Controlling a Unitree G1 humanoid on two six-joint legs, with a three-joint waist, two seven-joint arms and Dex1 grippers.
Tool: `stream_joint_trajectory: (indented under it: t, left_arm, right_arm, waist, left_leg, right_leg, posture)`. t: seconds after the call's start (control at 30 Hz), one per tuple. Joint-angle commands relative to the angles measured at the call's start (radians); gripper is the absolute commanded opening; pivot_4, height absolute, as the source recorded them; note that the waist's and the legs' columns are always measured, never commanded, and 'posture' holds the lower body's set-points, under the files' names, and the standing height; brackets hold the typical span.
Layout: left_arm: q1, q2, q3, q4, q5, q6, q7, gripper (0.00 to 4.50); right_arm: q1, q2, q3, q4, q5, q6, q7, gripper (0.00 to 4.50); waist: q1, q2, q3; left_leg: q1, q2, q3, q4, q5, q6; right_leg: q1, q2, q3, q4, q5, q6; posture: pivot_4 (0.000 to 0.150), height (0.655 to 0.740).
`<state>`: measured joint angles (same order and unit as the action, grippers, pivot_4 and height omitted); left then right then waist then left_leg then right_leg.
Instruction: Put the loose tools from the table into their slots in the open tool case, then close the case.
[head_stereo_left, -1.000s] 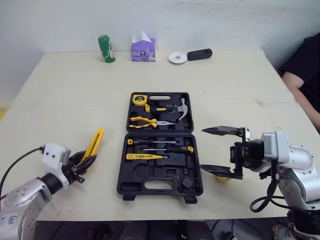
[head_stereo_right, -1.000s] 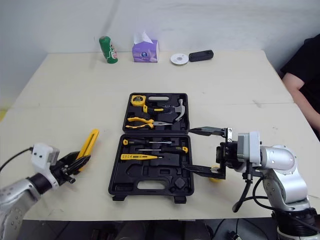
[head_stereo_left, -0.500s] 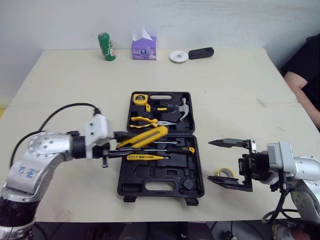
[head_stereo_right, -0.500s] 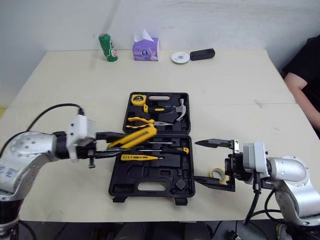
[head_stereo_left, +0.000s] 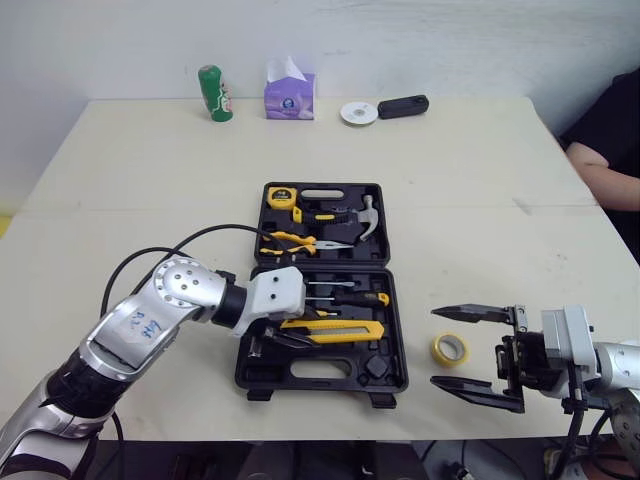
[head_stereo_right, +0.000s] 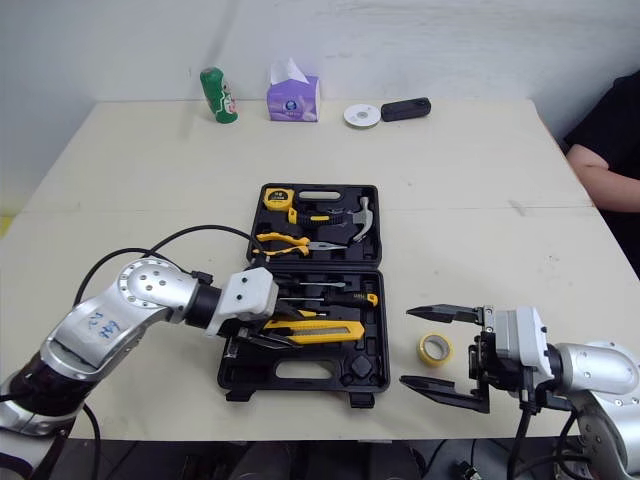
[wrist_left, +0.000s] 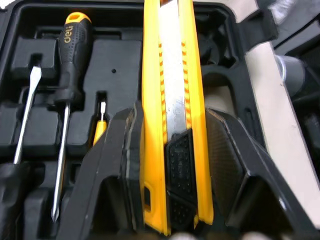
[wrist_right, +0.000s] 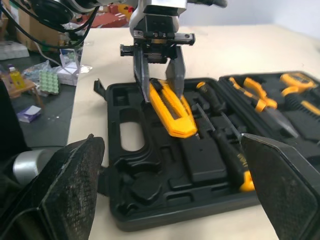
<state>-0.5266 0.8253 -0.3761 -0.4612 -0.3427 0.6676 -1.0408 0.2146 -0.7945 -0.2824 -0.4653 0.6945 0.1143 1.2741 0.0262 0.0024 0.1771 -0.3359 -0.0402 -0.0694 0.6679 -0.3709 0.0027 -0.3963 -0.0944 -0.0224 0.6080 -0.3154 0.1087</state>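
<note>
The open black tool case (head_stereo_left: 320, 374) lies mid-table. Its far half holds a tape measure, pliers and a hammer, and its near half holds screwdrivers (head_stereo_left: 335, 296). My left gripper (head_stereo_left: 290, 334) is shut on a yellow utility knife (head_stereo_left: 335, 329), which is held over the near half, on the near side of the screwdrivers. The left wrist view has the knife (wrist_left: 172, 100) clamped between both fingers (wrist_left: 127, 145). A yellow tape roll (head_stereo_left: 450, 348) lies on the table right of the case. My right gripper (head_stereo_left: 436, 348) stands open beside the roll, its fingers spread on either side and pointing at the case.
Along the far table edge stand a green can (head_stereo_left: 211, 94), a purple tissue box (head_stereo_left: 289, 96), a white disc (head_stereo_left: 356, 113) and a black device (head_stereo_left: 401, 106). A person's arm (head_stereo_left: 605, 180) rests at the right table edge.
My left gripper has carried the knife from the table's left side to over the case, then on over its near half. My right gripper has drawn back right, uncovering the tape roll.
</note>
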Motion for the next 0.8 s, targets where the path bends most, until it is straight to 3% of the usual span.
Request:
stream_joint_trajectory:
  t: [0.03, 0.17, 0.8]
  left_arm:
    - [-0.024, 0.025, -0.046, -0.009, 0.066, -0.021, -0.035, 1.33]
    - [-0.039, 0.006, -0.079, 0.029, 0.147, -0.048, -0.013, 1.33]
    - [-0.032, -0.041, -0.111, 0.051, 0.215, -0.023, -0.047, 1.33]
  right_arm:
    - [0.011, -0.012, -0.030, -0.044, 0.020, 0.009, -0.005, 4.50]
    - [0.007, -0.009, -0.027, -0.045, 0.014, 0.013, -0.012, 4.50]
    - [0.016, 0.003, -0.010, -0.076, -0.011, 0.010, -0.062, 4.50]
  waist:
    - [0.000, 0.000, 0.000]
    - [0.000, 0.000, 0.000]
    - [0.004, 0.000, 0.000]
  left_leg:
    - [0.000, 0.000, 0.000, 0.000, 0.000, 0.000]
    - [0.000, 0.000, 0.000, 0.000, 0.000, 0.000]
    - [0.000, -0.001, 0.000, 0.004, 0.000, 0.001]
  right_leg:
    - [0.000, 0.000, 0.000, 0.000, 0.000, 0.000]
    - [0.000, 0.000, 0.000, 0.000, 0.000, 0.000]
    - [0.001, -0.001, 0.000, 0.002, 0.000, 0.001]
  posture:
    - [0.150, 0.7400]
    - [0.150, 0.7400]
    - [0.150, 0.7400]
